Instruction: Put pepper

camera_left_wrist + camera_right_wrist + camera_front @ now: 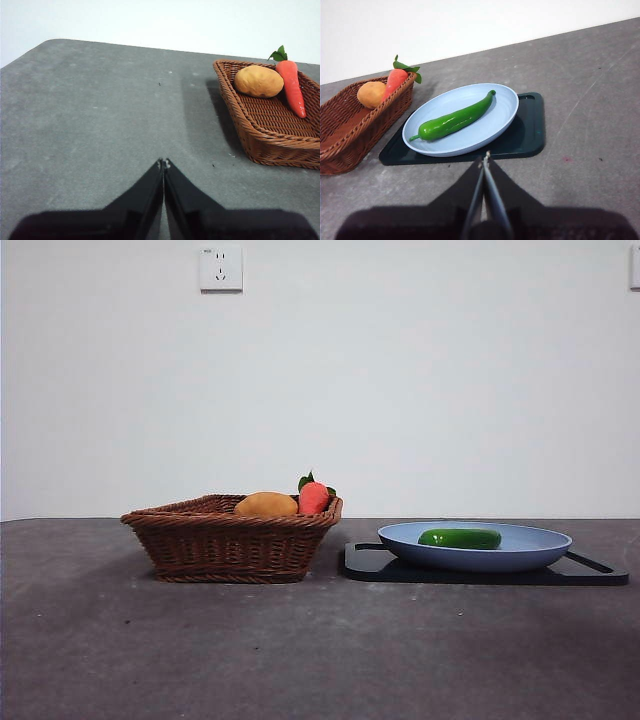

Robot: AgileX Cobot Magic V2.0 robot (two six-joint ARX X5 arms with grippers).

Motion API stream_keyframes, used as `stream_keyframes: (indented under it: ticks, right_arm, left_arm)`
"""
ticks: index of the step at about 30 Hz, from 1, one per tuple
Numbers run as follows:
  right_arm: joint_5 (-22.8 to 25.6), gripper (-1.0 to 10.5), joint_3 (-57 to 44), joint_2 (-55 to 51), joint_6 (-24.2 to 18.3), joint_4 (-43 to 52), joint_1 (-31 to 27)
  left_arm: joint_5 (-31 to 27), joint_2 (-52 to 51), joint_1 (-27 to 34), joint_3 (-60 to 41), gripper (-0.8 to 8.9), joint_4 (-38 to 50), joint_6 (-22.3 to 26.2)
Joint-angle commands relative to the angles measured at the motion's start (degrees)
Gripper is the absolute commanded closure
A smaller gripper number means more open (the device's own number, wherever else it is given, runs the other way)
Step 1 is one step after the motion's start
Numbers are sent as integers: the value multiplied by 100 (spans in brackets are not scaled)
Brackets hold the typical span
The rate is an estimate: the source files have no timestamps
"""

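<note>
The glossy green pepper lies lengthwise in the blue plate, which rests on a dark tray. My right gripper is shut and holds nothing; it hovers over the table well short of the plate, apart from the pepper. My left gripper is shut too, empty, above bare table beside the wicker basket. Neither gripper shows in the front view.
The brown wicker basket stands left of the tray, holding a yellow-orange oval potato and a red-orange carrot with green leaves. A wall socket sits high on the white wall.
</note>
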Motion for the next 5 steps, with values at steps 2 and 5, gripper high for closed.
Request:
stream_keyframes:
  ticks: [2, 5]
  right_arm:
    - [17, 936, -31, -28, 55, -26, -2]
    - [17, 936, -31, -28, 55, -26, -2]
  left_arm:
    - [7, -24, 17, -4, 805, 72, -37]
    - [7, -24, 17, -4, 805, 72, -37]
